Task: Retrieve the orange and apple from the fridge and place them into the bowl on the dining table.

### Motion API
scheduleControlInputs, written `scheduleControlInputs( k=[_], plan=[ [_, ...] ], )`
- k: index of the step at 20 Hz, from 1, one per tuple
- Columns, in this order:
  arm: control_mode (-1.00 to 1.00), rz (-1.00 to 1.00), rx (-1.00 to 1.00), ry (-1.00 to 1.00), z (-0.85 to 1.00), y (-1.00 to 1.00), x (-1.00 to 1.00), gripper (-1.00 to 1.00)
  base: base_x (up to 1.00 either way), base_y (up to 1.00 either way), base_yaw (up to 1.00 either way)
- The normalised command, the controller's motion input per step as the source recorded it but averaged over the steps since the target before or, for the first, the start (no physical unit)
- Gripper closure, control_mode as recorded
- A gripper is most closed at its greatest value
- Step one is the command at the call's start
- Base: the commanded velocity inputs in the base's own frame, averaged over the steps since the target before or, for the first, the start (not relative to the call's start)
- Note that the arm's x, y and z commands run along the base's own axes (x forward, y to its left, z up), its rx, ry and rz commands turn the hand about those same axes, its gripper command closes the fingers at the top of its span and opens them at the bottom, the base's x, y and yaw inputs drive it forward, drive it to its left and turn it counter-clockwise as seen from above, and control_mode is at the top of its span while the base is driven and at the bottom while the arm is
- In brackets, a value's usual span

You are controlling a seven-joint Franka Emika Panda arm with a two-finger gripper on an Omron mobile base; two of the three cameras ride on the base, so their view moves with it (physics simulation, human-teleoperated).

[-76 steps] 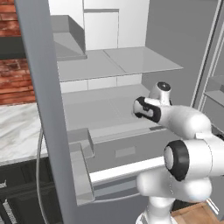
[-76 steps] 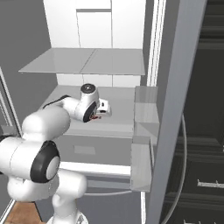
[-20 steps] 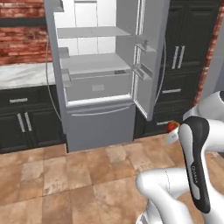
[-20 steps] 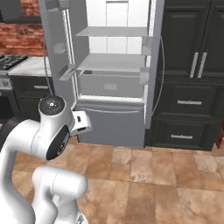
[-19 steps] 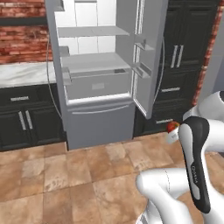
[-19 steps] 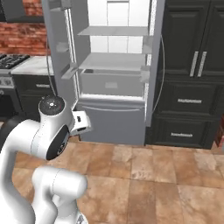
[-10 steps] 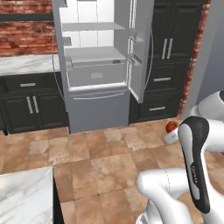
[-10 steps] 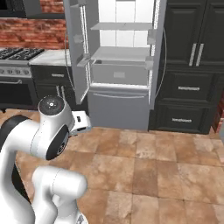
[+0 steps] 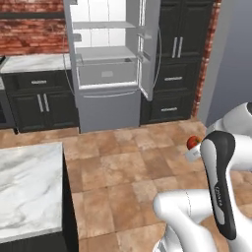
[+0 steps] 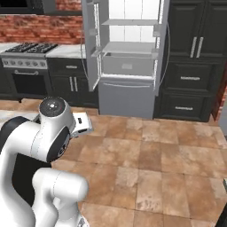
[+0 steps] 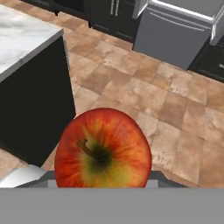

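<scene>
A red apple [image 11: 103, 148] with a yellow-green patch round its stem sits close in front of the hand camera, held over the tiled floor. In the left base view the apple [image 9: 192, 142] is a small red ball at my gripper [image 9: 193, 149], which is shut on it beside my forearm. The grey fridge [image 9: 106, 64] stands far back with both upper doors open, white inside [image 10: 131, 48]. A corner of the marble dining table [image 9: 27, 189] lies at the lower left, also seen from the hand [image 11: 19, 37]. The orange and the bowl are out of view.
Black cabinets [image 9: 174, 54] flank the fridge, with a stove [image 10: 26, 49] beside the marble counter to its left. A grey wall [image 9: 231, 54] rises at the right. Brown tiled floor [image 10: 155, 150] stretches between me and the fridge.
The whole picture has shifted: the base has backed away from the fridge and turned, so the fridge looks smaller and the table corner has come into view. The apple stays in the gripper.
</scene>
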Motion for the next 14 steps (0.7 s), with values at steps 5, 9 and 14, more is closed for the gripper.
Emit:
scheduleControlInputs(
  k=[5,9,14],
  plan=[
    [1.0,0.0,0.0,0.0,0.0,0.0,0.0,1.0,-1.0,0.07,0.04],
    [1.0,0.0,0.0,0.0,0.0,0.0,0.0,1.0,-1.0,0.13,0.02],
    [1.0,0.0,0.0,0.0,0.0,0.0,0.0,1.0,-0.97,0.34,0.0]
  ],
)
